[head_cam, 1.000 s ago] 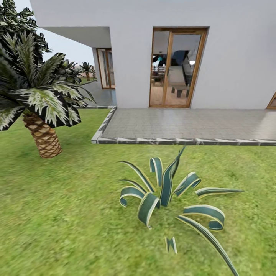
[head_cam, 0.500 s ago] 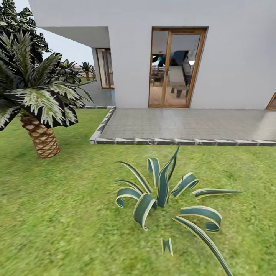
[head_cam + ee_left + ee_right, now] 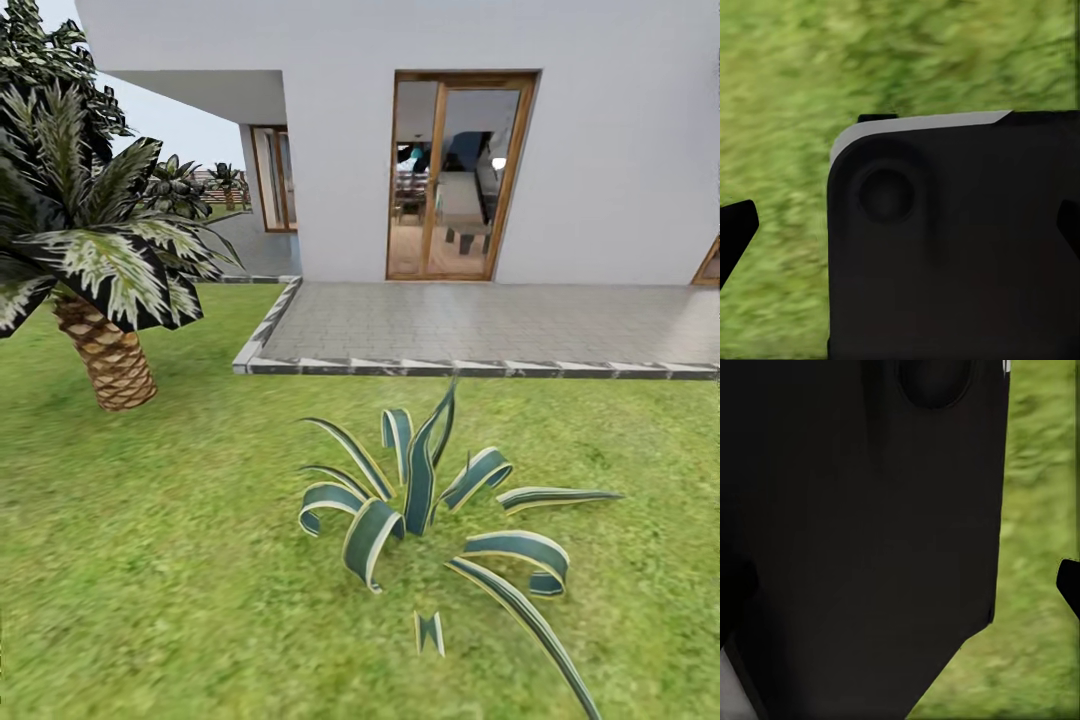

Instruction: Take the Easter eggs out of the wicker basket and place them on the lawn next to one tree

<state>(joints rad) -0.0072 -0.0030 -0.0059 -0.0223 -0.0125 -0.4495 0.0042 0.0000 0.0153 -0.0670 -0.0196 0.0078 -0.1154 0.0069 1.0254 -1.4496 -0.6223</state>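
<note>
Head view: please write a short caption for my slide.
Striped spiky plant on the lawn, palm at left, grey paved patio and glass door behind.

You see the lawn (image 3: pixel 180 560) as rough, mottled matt grass. The patio (image 3: pixel 480 325) is grey paving with a slight sheen. The door (image 3: pixel 455 175) has a warm wood frame around glossy glass. The palm (image 3: pixel 105 355) has a scaly trunk.

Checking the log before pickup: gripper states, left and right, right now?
Left gripper: dark fingertips at the frame edges, wide apart, nothing between them; open, empty.
Right gripper: same spread, a black robot panel behind; open, empty.
</note>
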